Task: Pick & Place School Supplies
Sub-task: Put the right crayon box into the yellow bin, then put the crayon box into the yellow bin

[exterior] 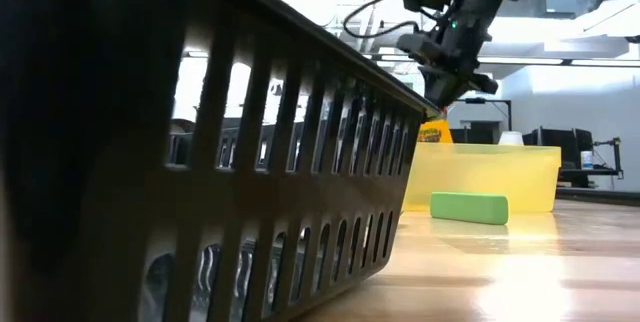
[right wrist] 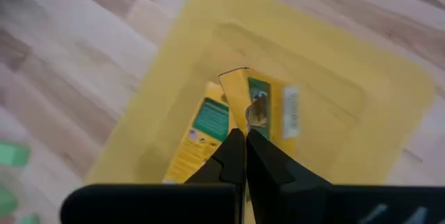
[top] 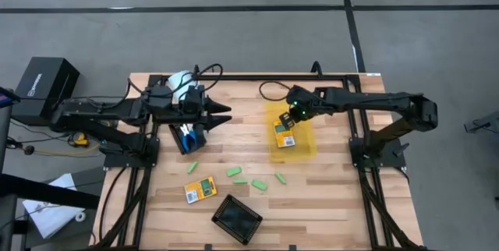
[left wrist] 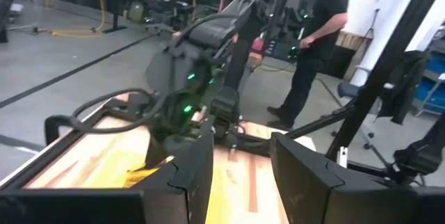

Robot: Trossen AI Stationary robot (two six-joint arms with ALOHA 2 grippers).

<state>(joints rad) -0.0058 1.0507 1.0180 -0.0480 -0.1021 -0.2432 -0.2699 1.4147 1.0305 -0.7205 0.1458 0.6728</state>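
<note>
Held pack: a yellow-orange pack [right wrist: 261,106] with a green-white label hangs above the yellow bin [top: 308,143], pinched at its edge by the right gripper [right wrist: 245,135], fingers pressed together on it
Second pack: another pack [right wrist: 207,128] lies flat inside the bin, just beside the held one
Third pack: a pack [top: 200,189] lies on the bench [top: 335,196], near the front black tray [top: 237,219]
Green pieces: several green pieces [top: 259,184] are scattered on the bench between bin and front tray
Blue-handled tools: the blue-handled tools [top: 186,133] sit in the left black tray [top: 178,143]
Left gripper [top: 221,114]: hovers by that tray, fingers apart, holding nothing
Background: a person [left wrist: 313,43] stands beyond the bench
</note>
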